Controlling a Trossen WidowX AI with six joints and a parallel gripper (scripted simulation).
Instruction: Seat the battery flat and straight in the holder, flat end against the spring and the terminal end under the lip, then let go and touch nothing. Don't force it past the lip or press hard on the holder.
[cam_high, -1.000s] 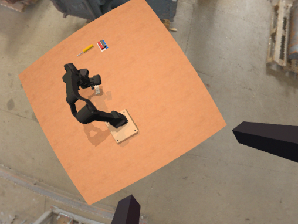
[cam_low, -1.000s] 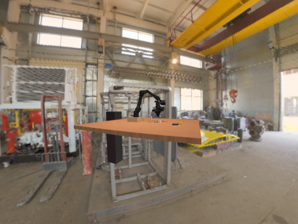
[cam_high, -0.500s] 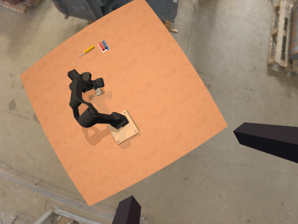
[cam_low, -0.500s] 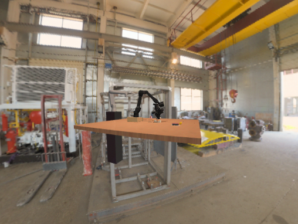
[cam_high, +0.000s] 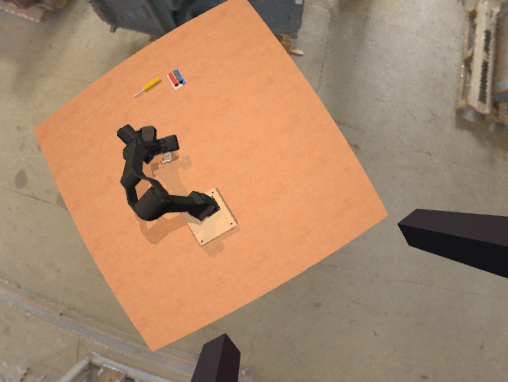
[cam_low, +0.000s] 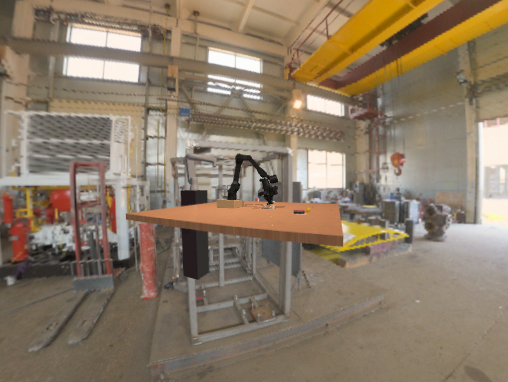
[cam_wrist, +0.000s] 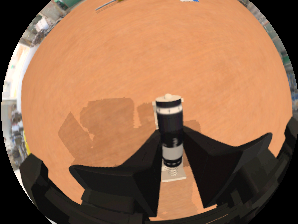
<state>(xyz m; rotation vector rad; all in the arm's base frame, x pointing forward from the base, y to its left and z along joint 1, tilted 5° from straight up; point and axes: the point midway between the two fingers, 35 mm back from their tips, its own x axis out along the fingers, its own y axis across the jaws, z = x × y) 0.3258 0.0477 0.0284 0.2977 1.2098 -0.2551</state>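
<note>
The battery (cam_wrist: 171, 125), a dark cylinder with pale bands, is held between the fingertips of my gripper (cam_wrist: 170, 132) (cam_low: 269, 203). The gripper is shut on it. In the wrist view its pale end with a small nub points away, and that end looks raised. The small off-white holder (cam_wrist: 174, 176) (cam_high: 167, 158) lies on the table below and behind the battery. Its coiled spring shows just past the battery's lower end. The battery hides most of the holder, including the lip, so I cannot tell how far apart they are or whether they touch.
A yellow screwdriver (cam_high: 152, 84) (cam_low: 308, 210) and a small white and blue tray (cam_high: 183, 82) with red and dark cylinders lie toward the table's far edge in the top view. The arm's base stands on a pale wooden plate (cam_high: 218, 230). The table (cam_high: 280, 165) has open edges.
</note>
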